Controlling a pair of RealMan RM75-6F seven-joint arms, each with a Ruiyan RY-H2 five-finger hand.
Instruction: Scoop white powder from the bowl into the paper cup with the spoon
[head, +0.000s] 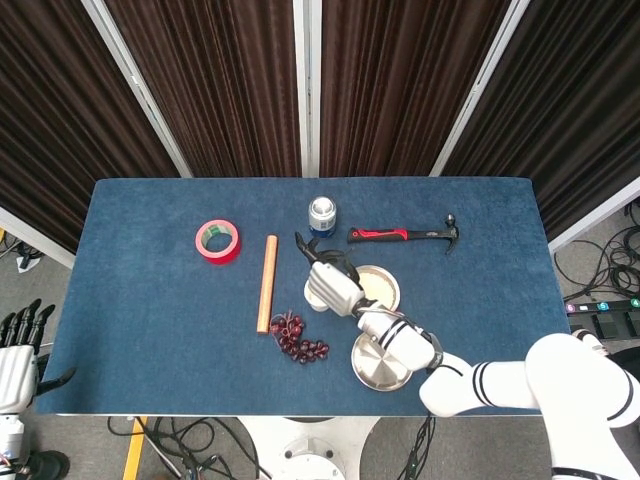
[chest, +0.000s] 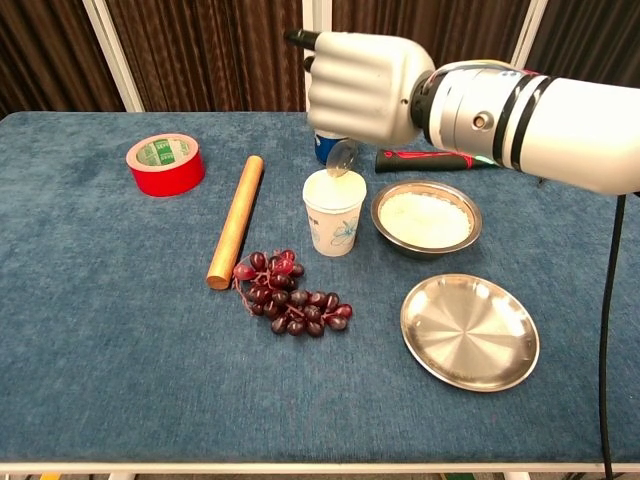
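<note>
White powder (chest: 424, 219) fills the steel bowl (chest: 380, 206) right of the paper cup (chest: 333, 225). My right robot hand (chest: 360, 85) holds the spoon (chest: 345, 157), tipped over the cup's mouth; I judge one scoop is emptying. My left robot hand (head: 20, 340) idles with nothing in it, off the table's left edge.

Bright, even overhead light – soft shadows, sharp pics, no blur.

Right hand (chest: 362, 85): fingers curled closed around spoon (chest: 345, 157) handle, raised above mid-tabletop, forearm reaching in from the near right corner. Left hand (head: 20, 335): off the tabletop's left edge, fingers extended, holding nothing.
</note>
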